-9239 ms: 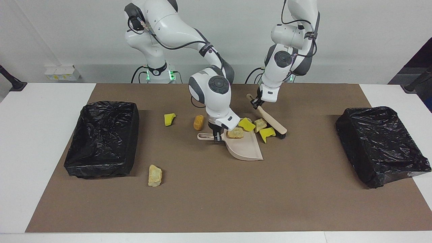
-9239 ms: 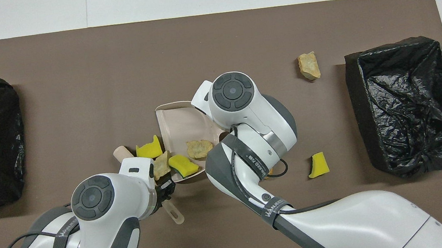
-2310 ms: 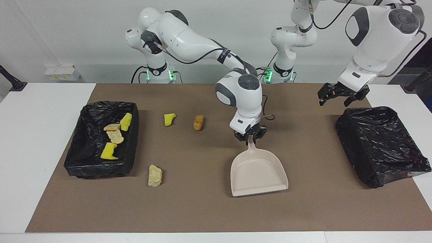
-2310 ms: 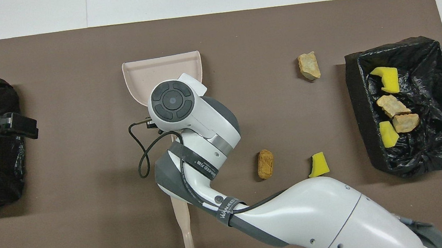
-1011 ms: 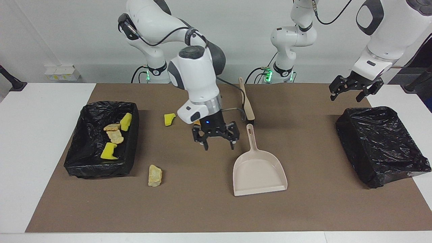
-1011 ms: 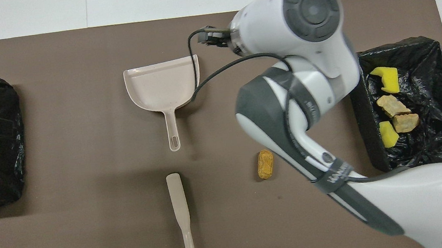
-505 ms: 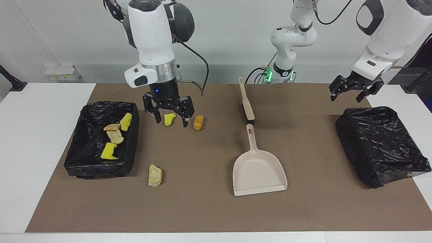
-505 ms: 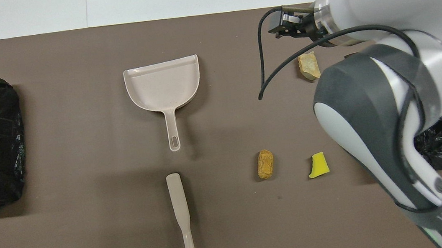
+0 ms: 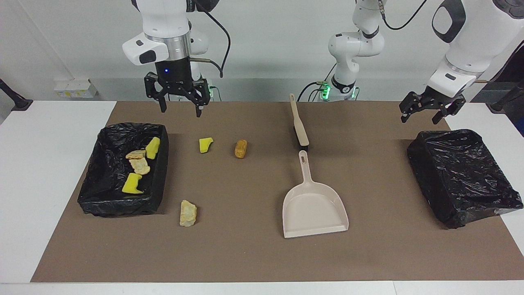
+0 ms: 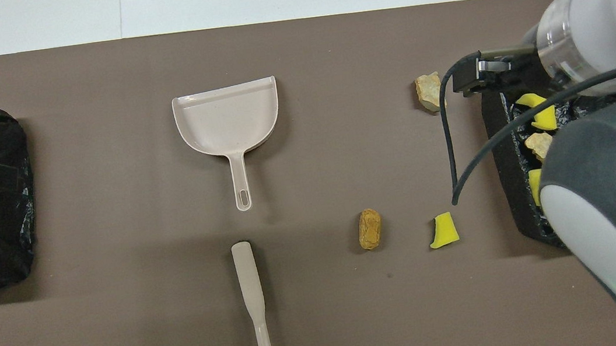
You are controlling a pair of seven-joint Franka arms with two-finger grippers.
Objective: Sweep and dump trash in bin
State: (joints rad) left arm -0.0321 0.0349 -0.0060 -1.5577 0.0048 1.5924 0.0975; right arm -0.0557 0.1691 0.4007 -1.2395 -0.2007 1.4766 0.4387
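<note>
Open mat (image 9: 389,172) between dustpan (image 9: 314,211) and empty bin (image 9: 462,176)

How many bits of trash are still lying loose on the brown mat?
3: a yellow sponge chunk and an orange-brown piece nearer the robots, and a pale lump farther out beside the bin.

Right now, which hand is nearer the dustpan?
Left. The right hand is raised, open, by the bin holding trash, not far from the dustpan. The left hand hangs open over the other bin, a little nearer.

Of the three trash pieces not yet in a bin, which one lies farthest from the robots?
The pale crumbly lump; the yellow sponge chunk and orange-brown piece lie nearer the robots.
</note>
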